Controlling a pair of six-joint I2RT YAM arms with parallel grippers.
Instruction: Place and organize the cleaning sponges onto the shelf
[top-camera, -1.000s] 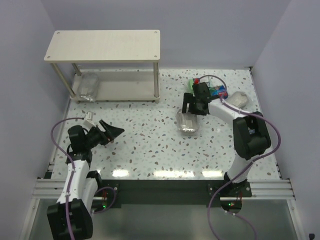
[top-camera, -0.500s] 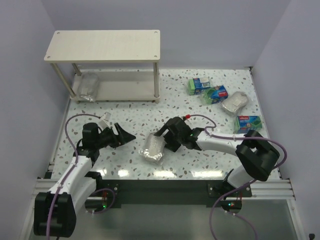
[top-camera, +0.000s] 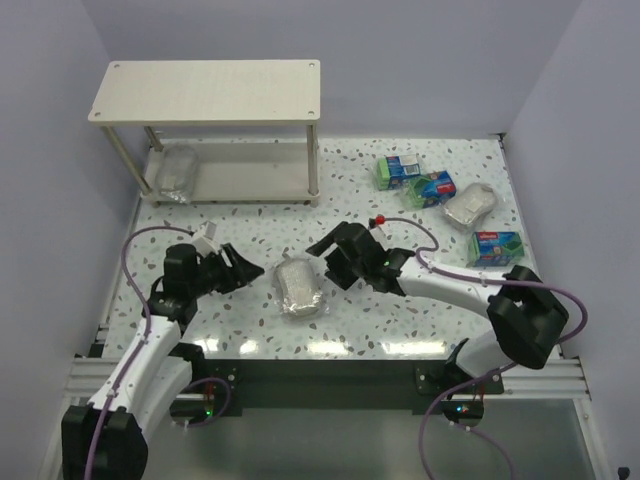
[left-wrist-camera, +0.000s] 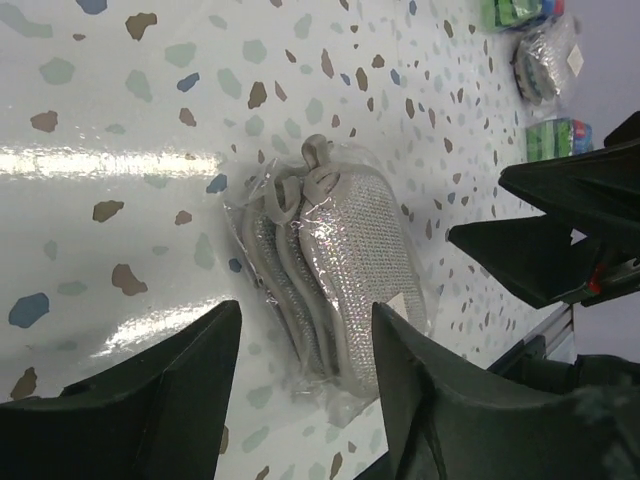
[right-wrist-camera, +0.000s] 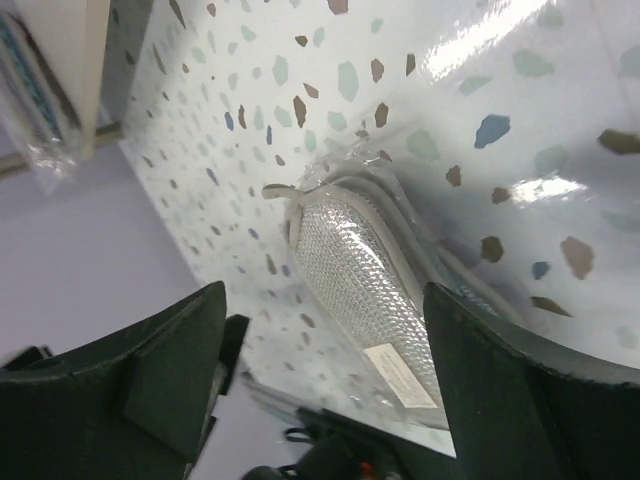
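The worktop is white, speckled with brown, blue and grey flecks. The scourer pack is silvery-grey, the shelf pale beige, the left fingers black.

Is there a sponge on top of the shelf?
No, the top board of the shelf is bare; one silvery scourer pack lies on its lower board.

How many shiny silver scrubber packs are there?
3. One silver pack lies on the shelf, lower board; another on the table, front middle; the third at right beside green packs. Part of the lower board is hidden.
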